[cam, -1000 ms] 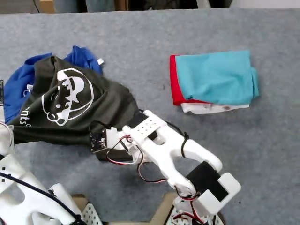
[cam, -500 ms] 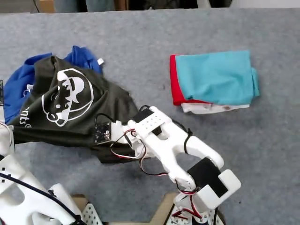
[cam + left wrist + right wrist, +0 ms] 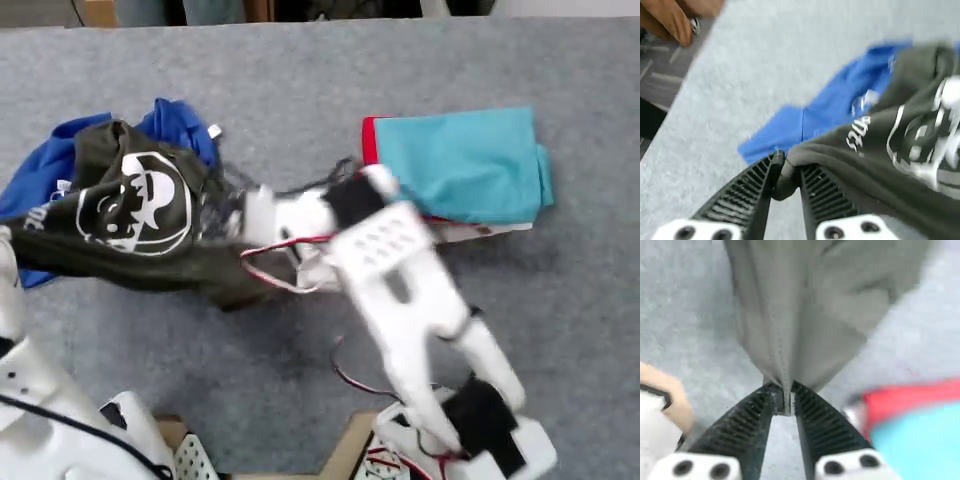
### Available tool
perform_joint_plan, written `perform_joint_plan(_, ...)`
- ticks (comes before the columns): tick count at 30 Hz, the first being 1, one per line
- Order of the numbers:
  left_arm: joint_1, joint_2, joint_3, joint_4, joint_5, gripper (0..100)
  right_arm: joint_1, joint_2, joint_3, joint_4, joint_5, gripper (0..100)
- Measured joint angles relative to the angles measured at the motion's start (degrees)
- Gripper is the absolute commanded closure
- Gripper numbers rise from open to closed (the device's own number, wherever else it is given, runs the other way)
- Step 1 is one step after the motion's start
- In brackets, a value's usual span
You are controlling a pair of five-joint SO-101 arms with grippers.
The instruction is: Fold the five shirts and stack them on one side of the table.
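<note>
Low at the left edge of the high view: clenched with the left gripper (image 3: 786,170) on a hem of the dark shirt (image 3: 140,230). Nearer mid-frame: pinched with the right gripper (image 3: 785,402) on a narrow fold of the same cloth, fingers shut tight on it.

Could go wrong through so thin a bite: probably slips free under a hard pull and drops in a heap. Could also drag along the blue shirt (image 3: 40,175), lying under the dark one and touching it. Might brush the folded stack (image 3: 460,165) at the upper right with the right arm (image 3: 400,270), crossing just beside it, and knock it askew.

Looks bunched and creased, not spread. Strung between both grips, left of centre on the grey table (image 3: 300,80), round white print facing up. Seems limp and thin, apt to sag.
</note>
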Motion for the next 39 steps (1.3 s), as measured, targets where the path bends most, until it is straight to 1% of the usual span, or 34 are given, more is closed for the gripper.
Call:
perform_joint_plan(4,2.6,0.0,-10.6,0.6,8.0,97,4.4,-5.6,-16.4,3.1,-5.0,98.5)
perform_joint_plan(9,4.9,0.0,-26.2,6.2,15.7,97,8.9,-11.0,-33.7,3.6,-13.2,98.5)
perform_joint_plan(14,4.9,-0.9,-42.2,14.8,17.2,97,12.0,-15.3,-53.3,3.6,-22.1,98.5)
perform_joint_plan(18,5.3,-1.6,-56.3,21.8,17.2,97,17.4,-15.7,-67.6,2.1,-27.5,98.5)
perform_joint_plan(20,5.5,-1.7,-63.1,24.9,17.3,97,20.6,-15.8,-71.5,-0.7,-29.4,98.5)
perform_joint_plan(22,5.5,-1.6,-66.8,27.3,17.3,97,23.6,-15.9,-73.1,-4.2,-31.1,98.5)
perform_joint_plan(24,5.5,-1.6,-68.9,28.0,17.3,97,25.4,-15.9,-73.5,-7.9,-32.4,98.5)
perform_joint_plan(26,5.5,-1.7,-67.6,28.1,17.3,97,25.8,-16.0,-71.7,-11.1,-33.1,98.5)
perform_joint_plan(29,5.7,-1.7,-60.2,28.3,17.3,97,26.0,-16.0,-64.0,-14.7,-33.2,98.5)
perform_joint_plan(31,5.7,-1.7,-52.0,28.0,17.3,97,25.0,-16.0,-55.1,-16.9,-33.2,98.5)
perform_joint_plan(33,6.0,-0.8,-41.5,24.6,17.3,97,22.4,-15.6,-46.5,-18.7,-33.2,98.5)
perform_joint_plan(34,6.6,0.0,-35.0,21.3,17.3,97,21.1,-15.3,-41.6,-20.1,-33.2,98.5)
perform_joint_plan(36,7.6,2.6,-20.9,11.3,17.3,97,19.3,-13.9,-31.2,-25.1,-33.2,98.5)
perform_joint_plan(37,8.1,4.4,-13.5,5.1,17.2,97,18.8,-12.3,-26.0,-28.4,-33.2,98.5)
perform_joint_plan(39,9.8,8.3,0.3,-10.0,17.1,97,18.5,-9.5,-15.0,-36.8,-33.2,98.5)
